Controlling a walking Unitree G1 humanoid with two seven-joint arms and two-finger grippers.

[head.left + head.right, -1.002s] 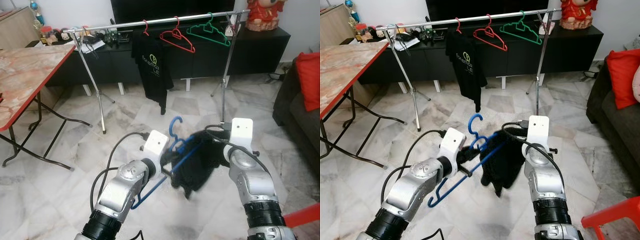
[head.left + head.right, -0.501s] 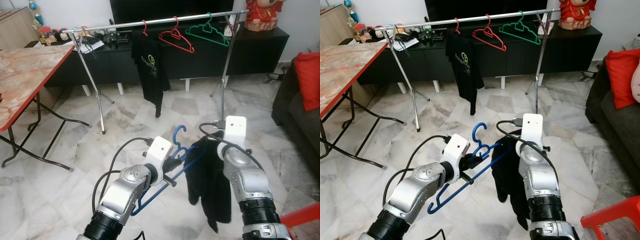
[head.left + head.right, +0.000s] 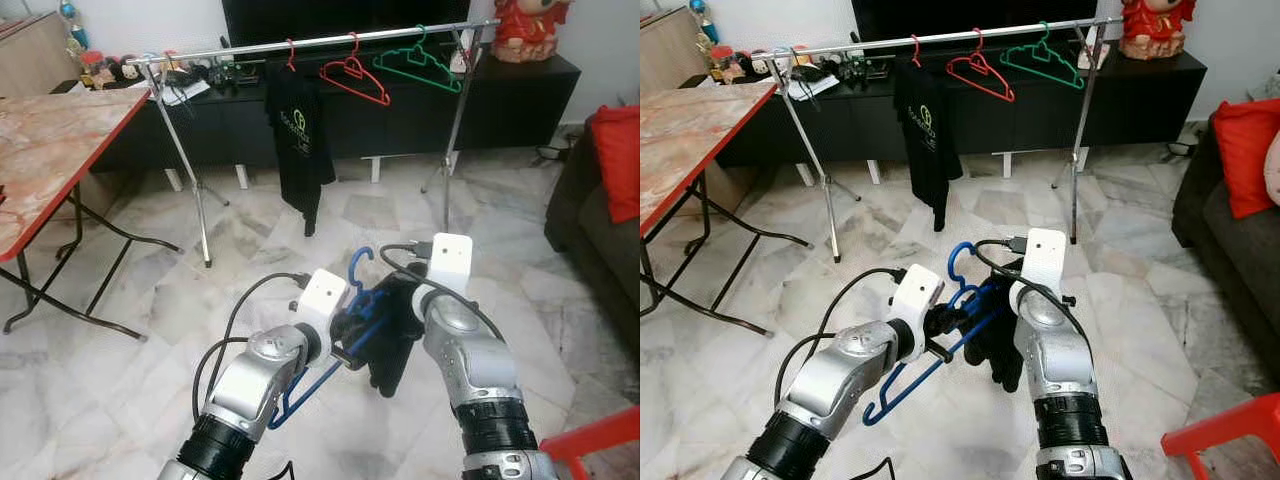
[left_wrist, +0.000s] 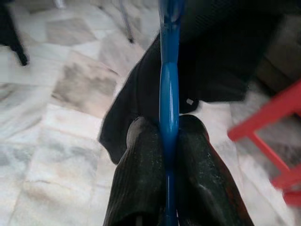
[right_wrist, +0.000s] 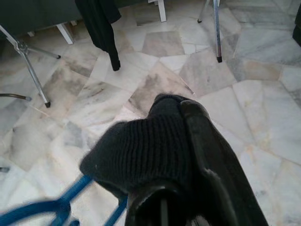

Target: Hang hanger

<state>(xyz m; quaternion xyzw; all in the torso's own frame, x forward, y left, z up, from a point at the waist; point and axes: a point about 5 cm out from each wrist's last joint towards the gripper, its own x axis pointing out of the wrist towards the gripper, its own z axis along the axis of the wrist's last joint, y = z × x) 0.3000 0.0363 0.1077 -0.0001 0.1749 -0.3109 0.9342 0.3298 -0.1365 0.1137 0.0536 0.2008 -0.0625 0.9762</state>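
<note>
My left gripper (image 3: 345, 335) is shut on a blue plastic hanger (image 3: 352, 282), its fingers (image 4: 141, 183) pinching the blue bar (image 4: 169, 108). The hook points up, the body slants down to my left. A black knitted garment (image 3: 395, 335) bunches against the hanger's right side. My right gripper (image 5: 181, 136) is shut on that garment (image 5: 141, 153), held close beside the left one. Ahead stands a silver clothes rail (image 3: 320, 42) with a black T-shirt (image 3: 298, 140) on a red hanger, an empty red hanger (image 3: 352, 78) and an empty green hanger (image 3: 418, 66).
A red-edged folding table (image 3: 55, 150) stands to my left. A dark sofa with a red cushion (image 3: 620, 160) is on my right, a red stool (image 3: 600, 440) near my right arm. A black TV cabinet (image 3: 520, 95) runs behind the rail. Marble floor lies between.
The right gripper has drawn in toward the left one. The black garment, hanging long half a second ago, is now bunched up against the blue hanger.
</note>
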